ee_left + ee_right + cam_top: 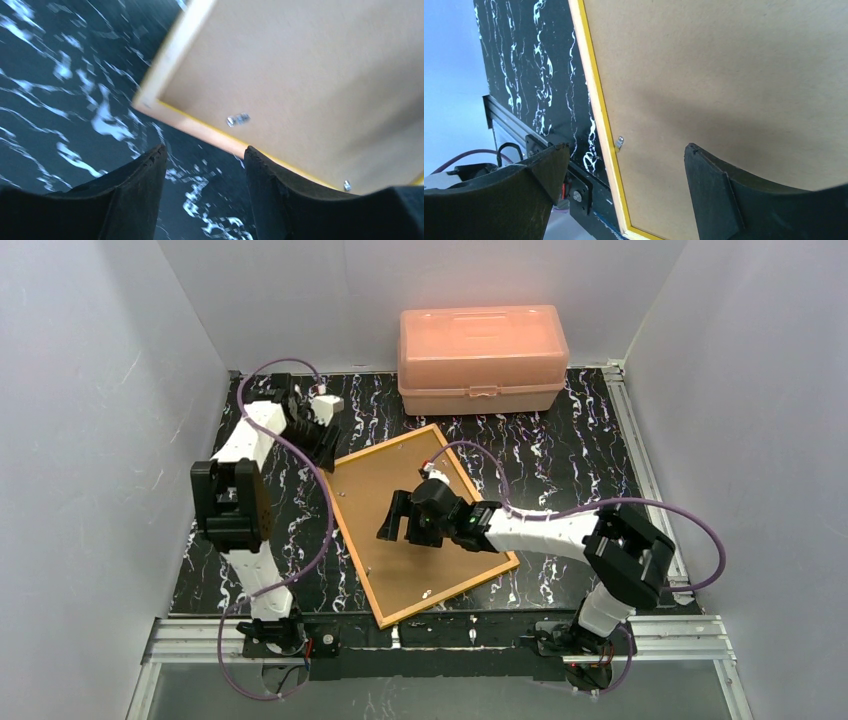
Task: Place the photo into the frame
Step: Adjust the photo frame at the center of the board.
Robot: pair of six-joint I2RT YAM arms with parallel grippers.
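frame (365, 510): lies face down on the counter (560, 460), brown back up, turned askew.
left claw (205, 150): by the frame's far left corner, just off its edge, fingers parted, holding nothing.
right claw (626, 147): hangs over the frame's back, spread wide, holding nothing.
clips (238, 119): small, metal, along the frame's inner edge.
pink box (480, 355): beyond the frame, apart.

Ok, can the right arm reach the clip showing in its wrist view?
Probably yes: the right gripper hangs open over the frame, the clip lies bare ahead of its fingers, nothing between.
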